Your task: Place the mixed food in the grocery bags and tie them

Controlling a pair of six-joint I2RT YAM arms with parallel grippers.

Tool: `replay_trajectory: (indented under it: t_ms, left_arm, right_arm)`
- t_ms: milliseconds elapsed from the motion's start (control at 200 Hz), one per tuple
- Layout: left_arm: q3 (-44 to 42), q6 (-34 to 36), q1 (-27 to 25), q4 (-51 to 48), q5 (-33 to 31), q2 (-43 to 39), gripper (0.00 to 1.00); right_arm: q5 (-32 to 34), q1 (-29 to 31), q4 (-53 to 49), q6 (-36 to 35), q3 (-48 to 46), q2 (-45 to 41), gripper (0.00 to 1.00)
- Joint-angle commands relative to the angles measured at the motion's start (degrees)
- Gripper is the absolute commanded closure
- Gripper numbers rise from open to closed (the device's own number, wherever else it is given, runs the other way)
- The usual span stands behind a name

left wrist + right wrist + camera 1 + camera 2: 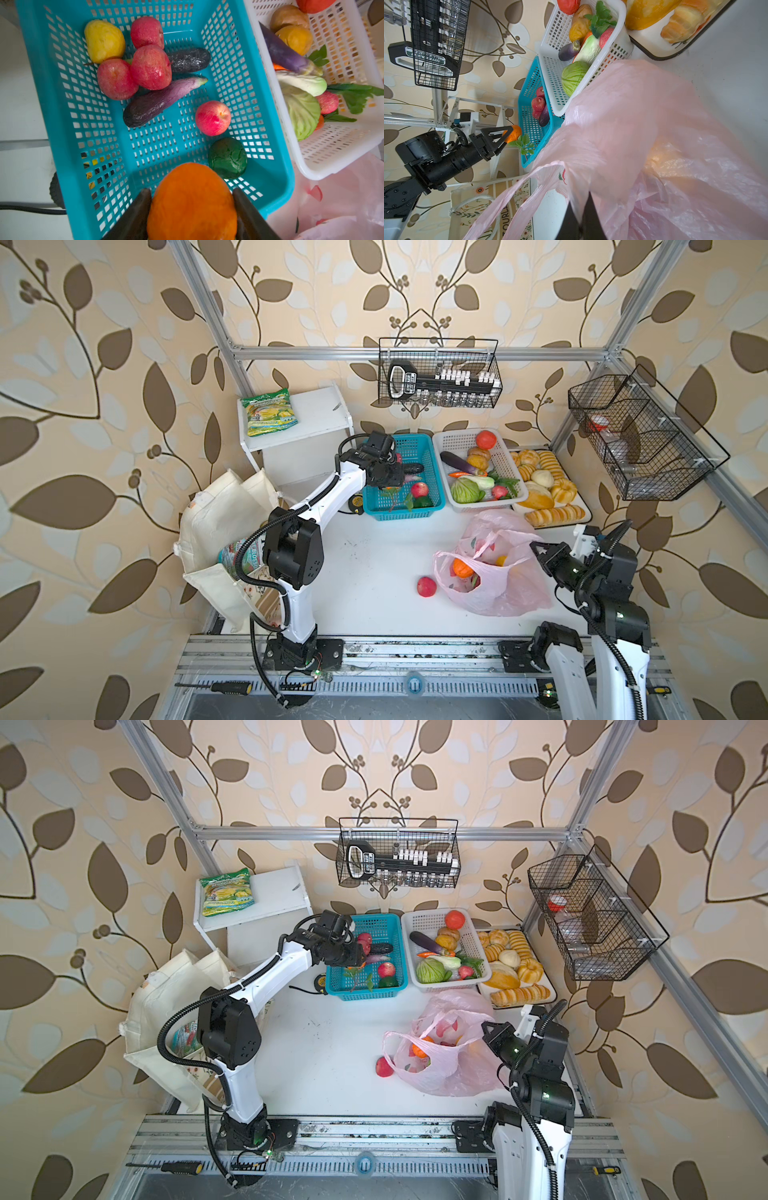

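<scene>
Near the bench's front right corner, the right gripper (539, 549) is pinched together on the rim of the pink plastic bag (511, 593). A red toy fruit (427, 587) lies just beside the bag's mouth. The cream tote (216, 514) slumps at the left edge, and farther back the left gripper (192, 192) is clamped on an orange toy fruit (191, 214) above the teal basket (399, 512).

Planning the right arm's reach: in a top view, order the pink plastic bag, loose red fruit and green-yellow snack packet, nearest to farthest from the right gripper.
From the right gripper:
1. Pink plastic bag: pinched in its shut jaws, front right.
2. Loose red fruit: on the table by the bag's mouth, centre.
3. Green-yellow snack packet: on the white shelf, back left.
</scene>
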Motion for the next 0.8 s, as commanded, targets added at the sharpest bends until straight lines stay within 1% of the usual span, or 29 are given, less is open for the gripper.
replay_trajectory:
  t_ms: [0,40,110,170,190,255,270,365,370,380,385,435,470,545,565,600,665,700,760,795]
  left_arm:
    - [2.84,0.94,0.21,-1.01,-2.26,-1.78,0.4]
    - [4.8,0.96,0.38,-1.51,-3.14,-0.26,0.39]
    - [8.97,1.36,0.74,-1.69,-4.68,3.58,0.41]
    - [16.74,2.26,0.83,-6.28,-5.41,8.73,0.37]
    - [20.97,2.27,0.83,-8.36,-6.17,10.66,0.35]
    - [28.5,2.47,0.83,-12.51,-7.04,16.06,0.35]
    - [29.5,2.68,0.83,-13.21,-6.91,17.13,0.33]
    - [34.86,3.16,0.83,-18.94,-5.75,21.22,0.12]
    - [35.03,3.18,0.83,-19.2,-5.62,21.28,0.11]
    - [35.15,3.22,0.76,-19.64,-5.42,21.32,0.04]
    - [35.17,3.26,0.75,-19.77,-5.37,21.24,0.03]
    - [32.8,3.55,0.48,-19.35,-4.68,19.03,0.01]
    - [29.17,3.71,0.24,-17.67,-4.34,16.1,0.01]
    - [18.82,4.03,0.04,-10.95,-3.2,7.22,0.01]
    - [14.07,4.02,0.04,-9.15,-2.84,4.75,0.01]
    - [8.72,4.03,0.04,-5.98,-2.21,0.46,0.01]
    - [2.15,3.87,0.04,-4.0,-0.23,-6.23,0.01]
    - [-0.95,3.38,0.04,-3.72,1.51,-9.54,0.01]
    - [-7.19,2.88,-0.18,-2.95,6.37,-15.1,0.01]
    - [-10.61,3.04,-0.69,-2.85,7.9,-18.35,0.01]
  right_arm:
    - [-0.77,0.35,0.68,0.07,0.04,0.3,1.0]
    - [-0.78,0.34,0.68,-0.02,0.05,0.33,1.0]
    - [-0.76,0.35,0.55,0.14,-0.17,0.27,1.0]
    - [-0.93,0.35,0.63,0.24,-0.39,-0.05,1.0]
    - [-0.96,0.35,0.53,0.24,-0.47,-0.09,1.0]
    - [-0.86,0.35,-0.09,0.05,-0.47,-0.43,1.0]
    - [-0.8,0.35,-0.11,0.0,-0.55,-0.53,1.0]
    - [-0.86,0.35,-0.11,0.48,-0.92,-1.23,1.0]
    - [-0.85,0.31,-0.11,0.53,-0.92,-1.28,1.0]
    - [-0.85,0.32,-0.14,0.58,-0.92,-1.42,1.0]
    - [-0.85,0.29,-0.17,0.59,-0.92,-1.41,1.0]
    - [-0.85,0.28,-0.28,0.64,-1.0,-1.59,1.0]
    - [-0.65,0.32,-0.29,0.6,-1.21,-1.67,1.0]
    - [-0.67,0.32,0.0,0.5,-1.61,-1.42,1.0]
    - [-0.77,0.33,0.1,0.5,-1.7,-1.28,1.0]
    - [-0.86,0.33,0.28,0.58,-1.76,-1.07,1.0]
    - [-1.18,0.34,0.66,0.59,-1.73,-0.75,1.0]
    - [-1.22,0.35,0.73,0.46,-1.64,-0.55,1.0]
    - [-1.19,0.44,0.68,0.33,-1.45,-0.45,1.0]
    - [-1.03,0.44,0.72,0.33,-1.43,-0.47,1.0]
